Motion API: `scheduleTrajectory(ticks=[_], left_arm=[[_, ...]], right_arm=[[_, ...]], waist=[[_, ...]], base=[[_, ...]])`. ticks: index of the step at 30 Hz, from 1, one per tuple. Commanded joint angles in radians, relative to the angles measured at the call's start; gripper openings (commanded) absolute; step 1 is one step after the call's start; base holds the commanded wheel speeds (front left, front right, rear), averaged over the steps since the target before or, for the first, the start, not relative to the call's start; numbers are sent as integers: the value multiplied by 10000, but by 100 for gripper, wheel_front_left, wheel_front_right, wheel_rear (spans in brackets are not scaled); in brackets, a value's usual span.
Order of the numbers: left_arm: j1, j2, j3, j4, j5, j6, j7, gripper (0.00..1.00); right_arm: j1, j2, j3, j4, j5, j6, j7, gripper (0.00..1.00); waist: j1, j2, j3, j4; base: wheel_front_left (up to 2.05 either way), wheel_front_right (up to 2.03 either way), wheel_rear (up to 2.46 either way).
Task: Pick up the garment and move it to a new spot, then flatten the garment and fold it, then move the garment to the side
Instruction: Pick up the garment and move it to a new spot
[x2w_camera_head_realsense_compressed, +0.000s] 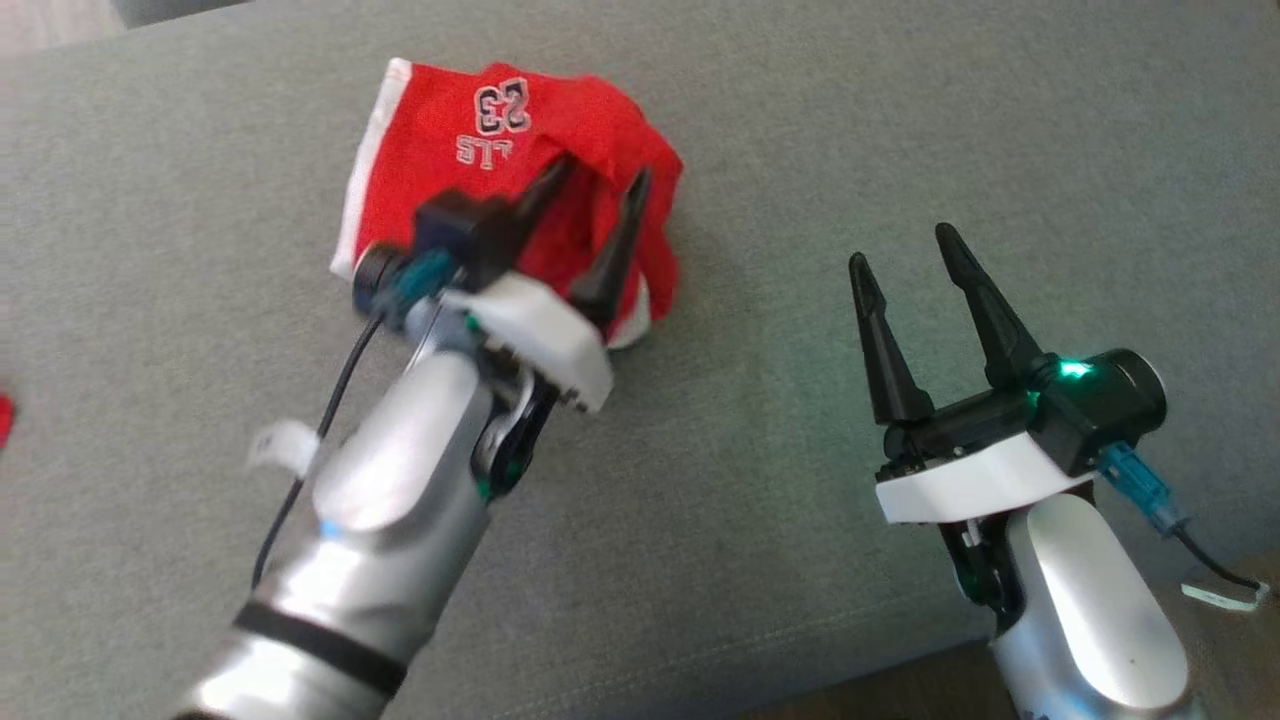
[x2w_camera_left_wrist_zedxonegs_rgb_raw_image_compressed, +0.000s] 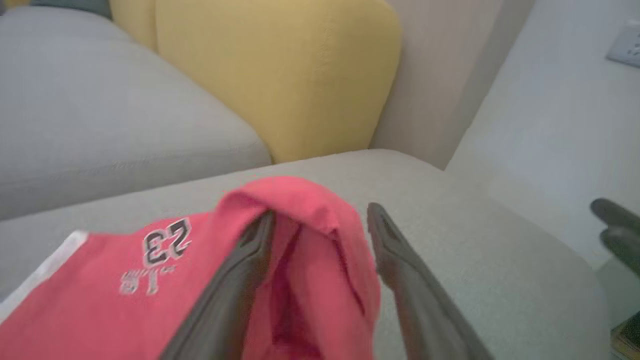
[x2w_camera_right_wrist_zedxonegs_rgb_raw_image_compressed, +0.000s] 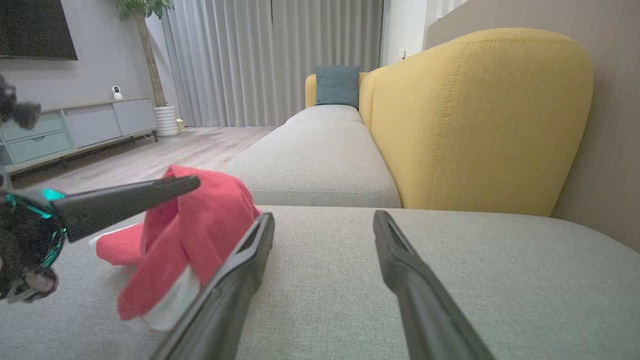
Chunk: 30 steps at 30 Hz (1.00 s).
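**My tally: one jersey, two pincers**

I count one garment (x2w_camera_head_realsense_compressed: 440, 110), upper left of my head view. My pincers number two, left gripper (x2w_camera_head_realsense_compressed: 598, 180) and right gripper (x2w_camera_head_realsense_compressed: 902, 250), with two dark fingers each. My right wrist view adds two grey seat cushions (x2w_camera_right_wrist_zedxonegs_rgb_raw_image_compressed: 320, 165), two yellow backrests (x2w_camera_right_wrist_zedxonegs_rgb_raw_image_compressed: 480, 120), one teal pillow (x2w_camera_right_wrist_zedxonegs_rgb_raw_image_compressed: 337, 85) and one potted plant (x2w_camera_right_wrist_zedxonegs_rgb_raw_image_compressed: 145, 30), upper left.

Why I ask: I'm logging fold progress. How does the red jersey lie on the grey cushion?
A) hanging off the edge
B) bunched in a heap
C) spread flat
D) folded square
B: the garment sits humped on the grey cushion, its folds piled up.
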Motion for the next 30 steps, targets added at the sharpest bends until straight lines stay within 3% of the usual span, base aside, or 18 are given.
scheduleTrajectory(ticks=[1, 13, 18, 30], left_arm=[[72, 134, 527, -260, 29, 118, -68, 100], [2795, 738, 2870, -1460, 776, 762, -68, 100], [4284, 658, 4120, -2705, 1555, 1106, -68, 100], [6390, 353, 5852, -4156, 2730, 1314, -68, 100]], right_arm=[[-30, 92, 177, -307, 45, 54, -108, 100], [259, 93, 64, -93, -34, 54, -108, 100], [475, 93, 27, 66, -114, 54, -108, 100], [873, 93, -143, 412, -126, 54, -108, 100]], waist=[[0, 0, -101, 130], [0, 0, -831, 844], [0, 0, -1257, 1188], [0, 0, -1998, 1521]], base=[[0, 0, 0], [0, 0, 0], [0, 0, 0], [0, 0, 0]])
